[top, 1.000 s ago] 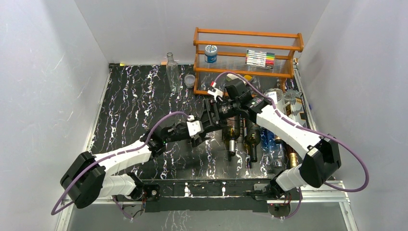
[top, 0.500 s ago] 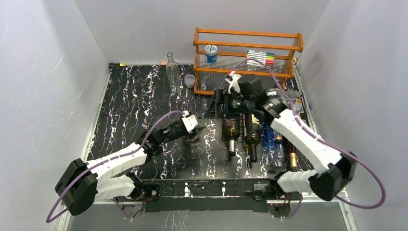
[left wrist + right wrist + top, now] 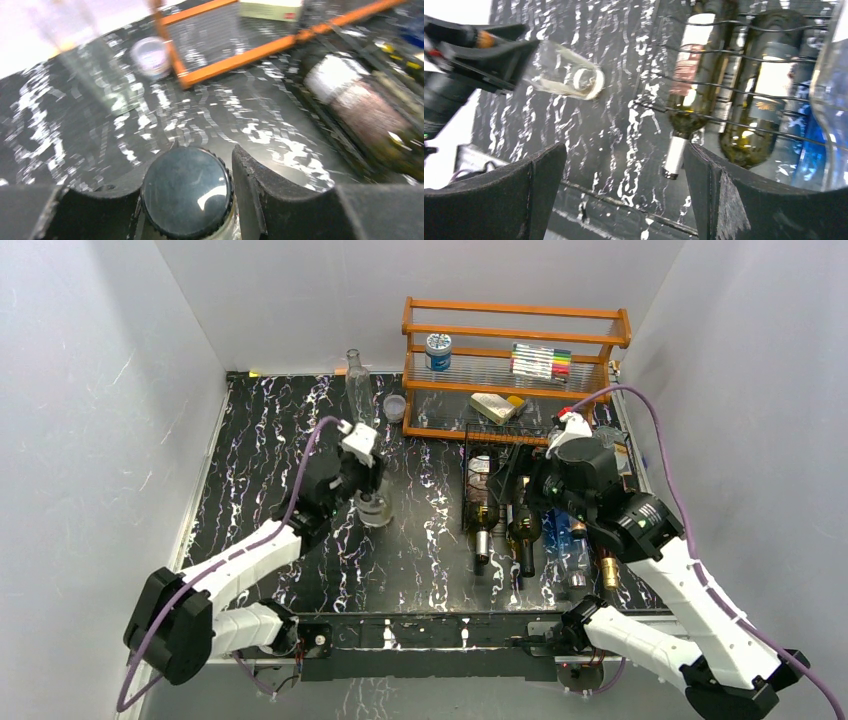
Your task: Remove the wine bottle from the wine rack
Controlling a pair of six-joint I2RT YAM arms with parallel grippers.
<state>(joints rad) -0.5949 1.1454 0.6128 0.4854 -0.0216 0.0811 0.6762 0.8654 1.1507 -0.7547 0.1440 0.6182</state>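
Note:
My left gripper [image 3: 366, 480] is shut on the neck of a clear glass wine bottle [image 3: 375, 508] with a black cap [image 3: 186, 190], held roughly upright left of the rack. The right wrist view shows the bottle's base [image 3: 574, 77] clear of the rack. The black wire wine rack [image 3: 478, 445] lies at centre right, with green bottles [image 3: 483, 515], a blue one [image 3: 560, 532] and a gold-capped one [image 3: 606, 568] in its slots. My right gripper [image 3: 535, 488] hangs open and empty over the rack's near left part; its jaws stand wide apart [image 3: 624, 155].
An orange wooden shelf [image 3: 515, 390] stands at the back with a can [image 3: 438, 350], markers [image 3: 541, 362] and a small box [image 3: 492, 407]. A tall clear bottle [image 3: 358, 390] and a small cup [image 3: 396, 407] stand left of it. White walls enclose the table.
The two grippers have parted. My left gripper has carried the clear bottle left and swung it upright. My right gripper has drawn back right over the rack, open.

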